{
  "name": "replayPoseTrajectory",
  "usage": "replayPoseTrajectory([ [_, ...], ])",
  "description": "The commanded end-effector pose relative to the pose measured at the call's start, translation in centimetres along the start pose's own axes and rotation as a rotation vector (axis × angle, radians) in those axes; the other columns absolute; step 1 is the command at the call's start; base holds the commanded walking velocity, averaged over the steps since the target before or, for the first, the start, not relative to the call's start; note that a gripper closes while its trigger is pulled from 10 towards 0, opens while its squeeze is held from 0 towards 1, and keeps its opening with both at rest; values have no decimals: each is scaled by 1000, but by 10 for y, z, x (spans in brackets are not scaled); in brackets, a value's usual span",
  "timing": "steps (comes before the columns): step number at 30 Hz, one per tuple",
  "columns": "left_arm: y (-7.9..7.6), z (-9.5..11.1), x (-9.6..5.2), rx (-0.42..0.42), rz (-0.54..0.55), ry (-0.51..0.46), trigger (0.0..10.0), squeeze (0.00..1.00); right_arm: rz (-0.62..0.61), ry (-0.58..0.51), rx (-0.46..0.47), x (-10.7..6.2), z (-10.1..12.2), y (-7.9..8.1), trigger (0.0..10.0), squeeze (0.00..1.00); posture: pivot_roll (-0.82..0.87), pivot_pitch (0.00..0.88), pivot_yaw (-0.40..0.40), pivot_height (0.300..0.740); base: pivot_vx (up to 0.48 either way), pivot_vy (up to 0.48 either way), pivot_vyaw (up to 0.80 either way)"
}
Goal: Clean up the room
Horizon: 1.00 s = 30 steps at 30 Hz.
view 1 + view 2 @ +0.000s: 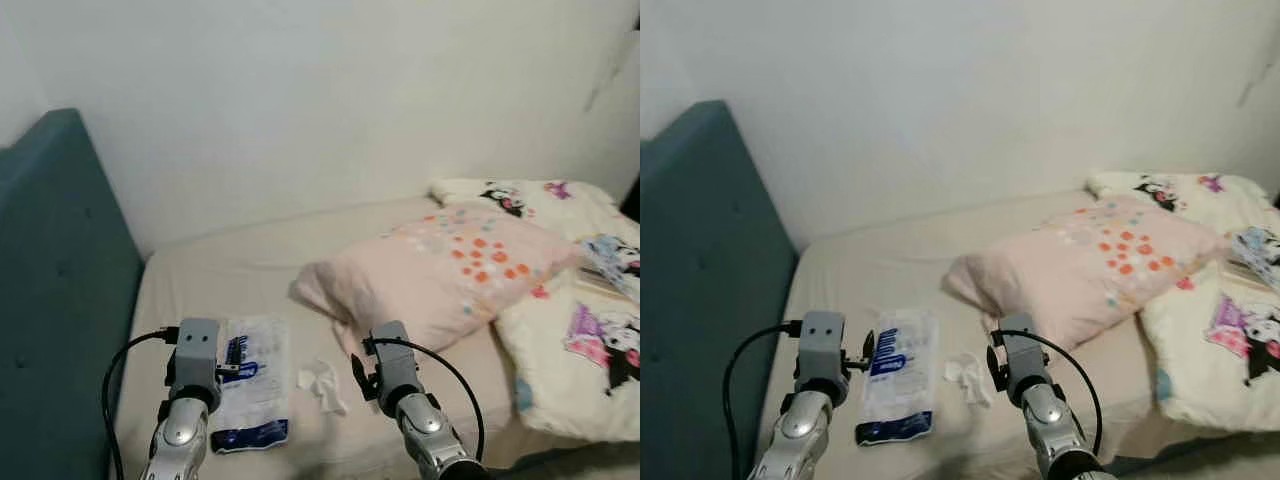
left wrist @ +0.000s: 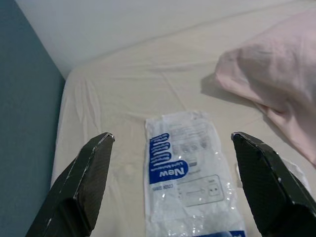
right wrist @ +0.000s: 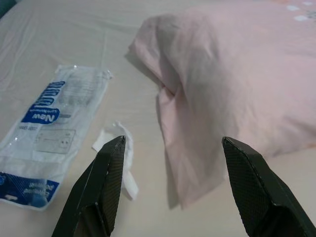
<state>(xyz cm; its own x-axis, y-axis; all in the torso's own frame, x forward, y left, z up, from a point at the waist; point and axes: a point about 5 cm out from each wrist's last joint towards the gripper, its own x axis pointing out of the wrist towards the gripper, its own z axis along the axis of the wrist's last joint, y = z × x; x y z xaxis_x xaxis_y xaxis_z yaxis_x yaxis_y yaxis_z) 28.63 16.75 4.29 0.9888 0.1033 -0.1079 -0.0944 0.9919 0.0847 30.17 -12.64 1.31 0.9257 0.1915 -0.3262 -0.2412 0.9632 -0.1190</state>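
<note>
A clear plastic bag with blue print [image 1: 250, 385] lies flat on the beige bed sheet [image 1: 230, 270], near the bed's front edge. Just right of it sits a small crumpled white tissue [image 1: 325, 385]. My left gripper [image 2: 173, 136] hovers above the near end of the bag [image 2: 187, 173], open wide and holding nothing. My right gripper [image 3: 174, 139] is also open and hangs over the sheet between the tissue [image 3: 118, 148] and the pink pillow [image 3: 222, 74]. Both wrists [image 1: 195, 360] [image 1: 390, 365] are raised side by side over the bed's front.
A pink pillow with orange dots [image 1: 440, 270] lies right of the tissue. Cartoon-print bedding [image 1: 580, 340] is piled at the far right. A teal headboard [image 1: 60, 280] stands along the left and a white wall [image 1: 320, 100] runs behind the bed.
</note>
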Motion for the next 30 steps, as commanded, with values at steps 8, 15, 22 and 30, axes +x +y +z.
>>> replayPoseTrajectory([
  [8, 10, -7, -1, 21, 52, 46, 10000, 0, 4, 9, 21, 0, -2, 5, 10000, 0, 15, 25, -2, 740, 0, 0, 0],
  [15, 7, -9, 0, 32, 37, 63, 10000, 0, 11, 28, 40, 2, 0, 6, 10000, 0, 11, 26, -4, 740, 0, 0, 0],
  [22, 5, -11, 0, 23, 24, 76, 10000, 0, 10, 26, 59, 5, 4, 2, 10000, 0, 6, 22, -6, 740, 0, 0, 0],
  [30, -3, -20, -6, 49, -61, 112, 10000, 0, -4, -11, 62, 5, 9, -1, 10000, 0, 1, 15, -6, 725, 0, 0, 0],
])
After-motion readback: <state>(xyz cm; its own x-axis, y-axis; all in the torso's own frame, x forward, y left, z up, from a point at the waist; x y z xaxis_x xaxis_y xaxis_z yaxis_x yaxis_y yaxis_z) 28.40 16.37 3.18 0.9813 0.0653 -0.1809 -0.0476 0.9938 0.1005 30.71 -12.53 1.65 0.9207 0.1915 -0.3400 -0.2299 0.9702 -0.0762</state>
